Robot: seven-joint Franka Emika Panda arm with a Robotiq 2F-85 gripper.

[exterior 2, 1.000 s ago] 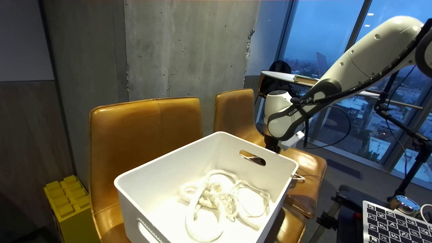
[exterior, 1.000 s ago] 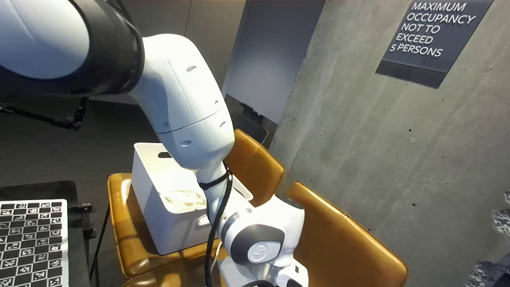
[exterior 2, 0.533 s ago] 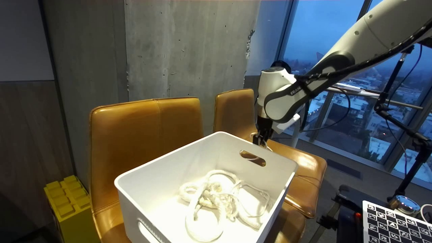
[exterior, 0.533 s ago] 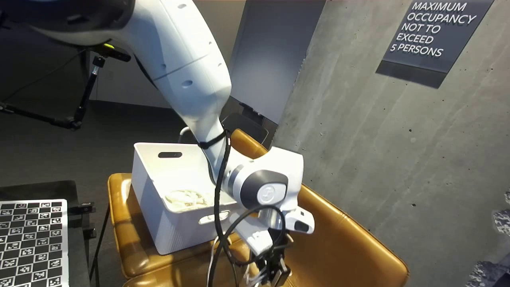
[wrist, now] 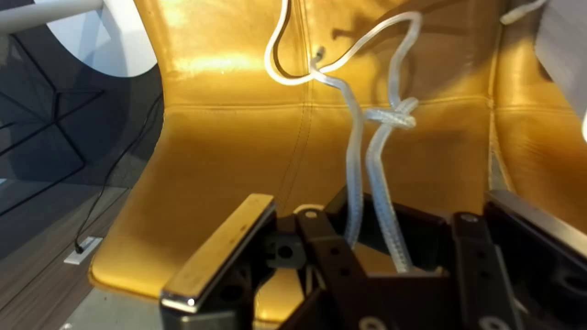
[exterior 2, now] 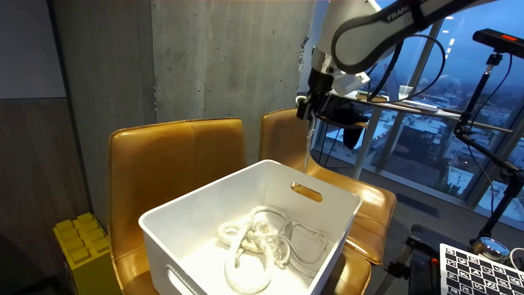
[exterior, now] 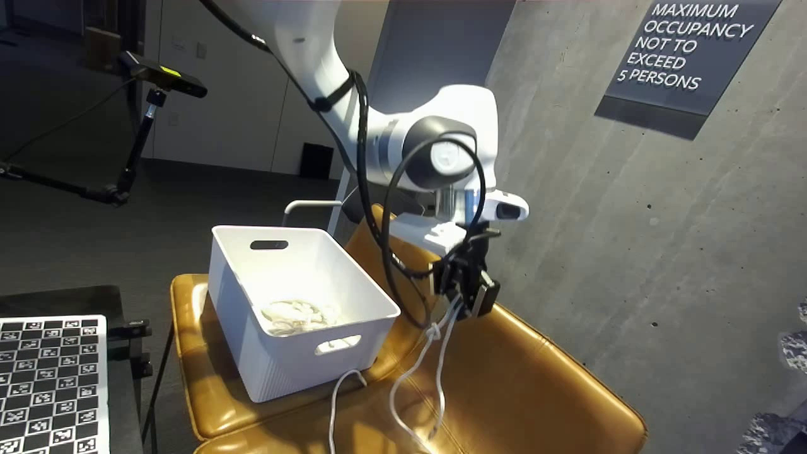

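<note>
The end effector (exterior: 465,302) seems clamped on the white rope (wrist: 354,160), though the pinch itself is shadowed; holding it at a bend likely lets both strands hang side by side over the tan chair (exterior: 536,378), outside the white bin (exterior: 302,366). The rope looks slim, pliable, faintly braided, with a bulky knot (wrist: 394,117) in one strand.

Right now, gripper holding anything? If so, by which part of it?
The gripper holds the white rope a little above its knot; the exact pinch point is hidden.
</note>
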